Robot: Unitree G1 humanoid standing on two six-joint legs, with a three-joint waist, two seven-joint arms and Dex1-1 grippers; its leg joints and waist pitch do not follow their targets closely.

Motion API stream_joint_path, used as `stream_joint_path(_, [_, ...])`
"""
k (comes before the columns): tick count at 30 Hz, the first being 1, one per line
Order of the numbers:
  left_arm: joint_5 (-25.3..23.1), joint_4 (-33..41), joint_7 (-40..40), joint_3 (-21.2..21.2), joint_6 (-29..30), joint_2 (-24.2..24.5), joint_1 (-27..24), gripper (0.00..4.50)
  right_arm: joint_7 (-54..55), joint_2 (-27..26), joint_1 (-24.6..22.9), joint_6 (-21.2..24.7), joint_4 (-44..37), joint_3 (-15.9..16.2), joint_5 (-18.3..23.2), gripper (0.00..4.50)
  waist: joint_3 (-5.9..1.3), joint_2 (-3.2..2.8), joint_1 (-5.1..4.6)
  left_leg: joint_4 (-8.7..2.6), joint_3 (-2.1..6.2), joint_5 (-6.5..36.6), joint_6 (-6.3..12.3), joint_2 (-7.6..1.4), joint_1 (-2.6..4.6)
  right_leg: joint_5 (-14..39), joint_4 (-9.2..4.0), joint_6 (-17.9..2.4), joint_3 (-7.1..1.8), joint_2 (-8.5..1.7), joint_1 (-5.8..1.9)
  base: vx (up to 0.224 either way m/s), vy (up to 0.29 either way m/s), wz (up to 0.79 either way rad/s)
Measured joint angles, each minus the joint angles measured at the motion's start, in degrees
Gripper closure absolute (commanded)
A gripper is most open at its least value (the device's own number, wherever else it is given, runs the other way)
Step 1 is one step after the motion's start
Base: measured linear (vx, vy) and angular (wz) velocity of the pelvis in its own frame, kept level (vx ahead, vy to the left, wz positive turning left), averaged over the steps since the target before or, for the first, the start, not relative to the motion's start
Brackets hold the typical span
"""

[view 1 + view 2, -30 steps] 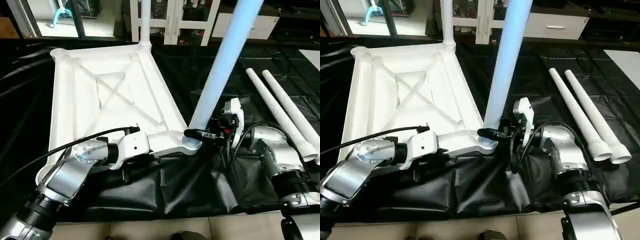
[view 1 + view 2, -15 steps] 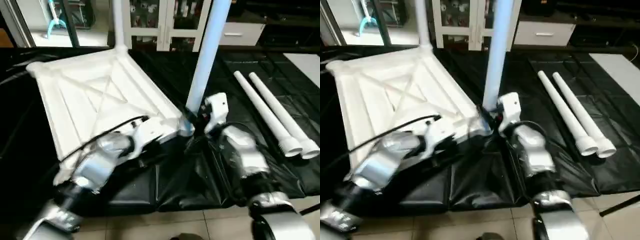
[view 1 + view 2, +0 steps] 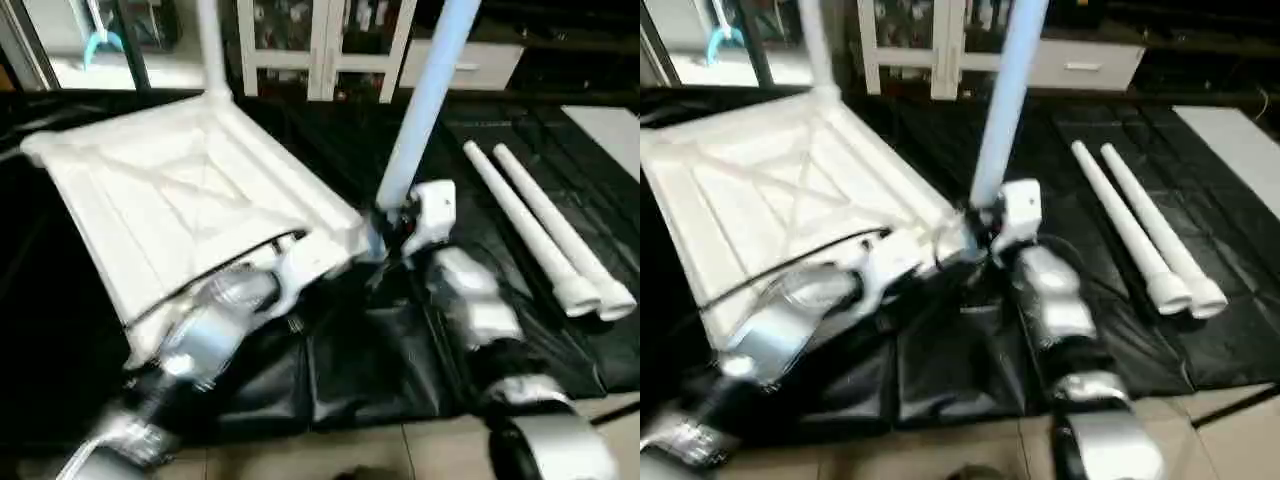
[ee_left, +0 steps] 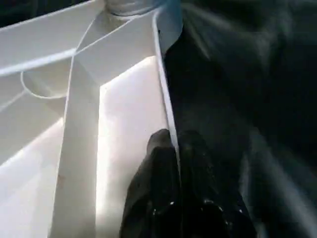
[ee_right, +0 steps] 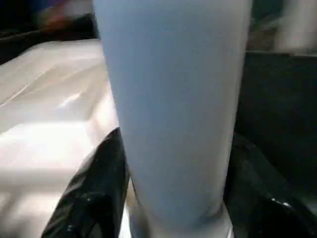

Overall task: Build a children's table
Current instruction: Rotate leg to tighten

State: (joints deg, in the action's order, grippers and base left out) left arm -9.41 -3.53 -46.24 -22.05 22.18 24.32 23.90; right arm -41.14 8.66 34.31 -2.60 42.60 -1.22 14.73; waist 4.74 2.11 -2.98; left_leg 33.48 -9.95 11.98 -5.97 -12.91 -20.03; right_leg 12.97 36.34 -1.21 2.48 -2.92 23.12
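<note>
The children's table top lies upside down on black sheeting, ribbed underside up. One white leg stands in its far corner. A second leg stands in the near right corner socket, leaning a little to the right. My right gripper is at that leg's base, and the black fingers press on either side of the tube. My left gripper is shut on the top's near rim beside that socket. Two loose legs lie side by side at the right.
The black sheet covers the work table under everything and bunches up in front of the table top. Bare tile shows at the near edge. A white glass-door cabinet stands behind the work.
The table top has turned and shifted on the sheet. Both grippers keep their places, the left on the rim and the right at the leg's base. The leg leans less than a second ago.
</note>
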Motion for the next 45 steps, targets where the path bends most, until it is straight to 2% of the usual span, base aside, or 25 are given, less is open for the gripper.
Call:
stream_joint_path(3, [1.87,1.4,-4.48,1.03,-5.41,4.27,-2.57,4.5,-9.3,3.64,-0.79,3.13,-3.19,2.81,1.59,1.46,0.15,-0.22,0.3,-0.02,-0.01,-0.04,0.07,-0.03,-0.05,0.0,-0.05,-0.01,0.01,-0.01,0.04,0.0,0.0,0.0])
stream_joint_path(5, [3.03,2.18,-6.46,1.01,-9.44,7.35,-4.2,4.5,-17.43,7.88,-0.93,4.28,-5.34,5.52,1.3,1.46,0.2,-0.3,0.89,-0.09,-0.03,-0.13,0.27,-0.02,-0.05,0.01,-0.2,-0.01,0.02,-0.03,0.05,0.0,0.0,0.0])
stream_joint_path(7, [3.76,2.39,-7.86,1.36,-10.18,7.98,-4.44,4.5,-21.56,8.8,-0.92,5.18,-5.95,5.7,1.45,1.46,0.23,-0.27,1.45,-0.07,-0.09,-0.13,0.33,-0.01,-0.04,0.01,-0.21,-0.01,-0.02,-0.05,0.17,0.0,0.0,0.0])
stream_joint_path(10, [4.81,2.66,-8.7,2.03,-10.28,8.53,-4.49,4.5,-25.36,10.07,-0.89,6.38,-5.99,5.68,2.44,1.46,0.24,-0.26,1.77,-0.08,-0.18,-0.11,0.38,0.01,-0.05,0.01,-0.2,-0.01,-0.07,-0.07,0.23,0.0,0.0,0.0])
stream_joint_path(11, [4.92,2.62,-8.84,2.14,-10.54,8.69,-4.56,4.5,-26.11,10.52,-0.89,6.5,-5.99,5.66,2.82,1.46,0.24,-0.24,1.76,-0.08,-0.21,-0.11,0.38,0.01,-0.04,0.01,-0.18,-0.01,-0.09,-0.07,0.24,0.0,0.0,0.0])
stream_joint_path(13, [5.13,2.43,-9.25,2.63,-11.31,8.94,-4.77,4.5,-26.94,10.93,-0.87,7.25,-5.99,5.62,3.42,1.8,0.26,-0.21,1.73,-0.09,-0.22,-0.11,0.38,0.0,-0.04,0.01,-0.14,-0.01,-0.08,-0.07,0.24,0.0,0.0,0.0])
stream_joint_path(17, [5.3,2.15,-9.24,2.99,-11.5,8.97,-4.96,4.5,-27.25,10.33,-0.87,8.14,-5.99,5.5,3.71,2.16,0.27,-0.24,1.69,-0.13,-0.27,-0.13,0.38,-0.01,-0.03,0.01,-0.05,-0.01,-0.11,-0.07,0.24,0.0,0.0,0.0])
stream_joint_path(26, [5.42,2.19,-9.39,3.18,-11.0,8.97,-5.05,4.5,-25.62,9.62,-1.37,7.97,-6.99,5.48,3.05,2.36,0.28,-0.23,1.58,-0.12,-0.34,-0.13,0.37,-0.01,-0.02,0.01,0.0,-0.01,-0.18,-0.06,0.24,0.0,0.0,0.0])
stream_joint_path(28, [5.25,1.8,-9.17,3.25,-9.9,8.62,-4.8,4.5,-22.54,8.2,-1.79,6.91,-7.3,5.24,2.3,2.37,0.27,-0.18,1.38,-0.08,-0.36,-0.13,0.36,-0.01,0.05,0.01,0.14,-0.01,-0.22,-0.05,0.24,0.0,0.0,0.0])
stream_joint_path(30, [4.04,0.41,-7.44,3.28,-6.64,6.64,-2.87,4.5,-14.26,5.1,-2.0,5.68,-6.72,4.0,0.46,2.4,0.26,-0.16,1.17,0.01,-0.35,-0.12,0.1,0.0,0.14,0.01,0.33,-0.02,-0.24,-0.02,0.24,0.0,0.0,0.0])
stream_joint_path(34, [0.56,-2.28,-0.34,2.35,3.67,-2.0,1.57,4.5,8.76,-1.65,-0.09,4.56,-4.04,1.27,-2.51,2.44,0.18,-0.05,0.6,-0.03,-0.31,-0.21,-0.4,0.03,0.43,-0.03,0.54,-0.07,-0.3,-0.03,0.14,0.0,0.0,0.0])
stream_joint_path(37, [-1.16,-6.84,7.03,1.7,10.15,-10.51,5.54,4.5,23.7,-6.0,2.32,4.55,-0.83,-1.67,-3.73,2.48,0.09,0.06,0.81,-0.01,-0.25,-0.21,-0.42,0.05,0.62,-0.02,0.51,-0.06,-0.28,-0.08,-0.09,0.0,0.0,0.0])
stream_joint_path(40, [-1.58,-9.24,10.51,1.31,12.92,-14.21,7.55,4.5,30.57,-7.71,3.37,3.56,0.86,-2.87,-4.46,2.49,-0.05,0.21,1.41,-0.02,-0.21,-0.21,-0.42,0.1,0.61,-0.02,0.38,-0.05,-0.29,-0.09,-0.21,0.0,0.0,0.0])
stream_joint_path(45, [-1.7,-8.85,9.67,1.18,12.97,-13.88,7.61,4.5,28.94,-8.23,3.36,2.27,1.45,-3.98,-4.24,2.49,-0.15,0.38,1.58,-0.06,-0.09,-0.19,-0.39,0.11,0.4,-0.05,0.16,-0.01,-0.25,-0.1,-0.18,0.0,0.0,0.0])
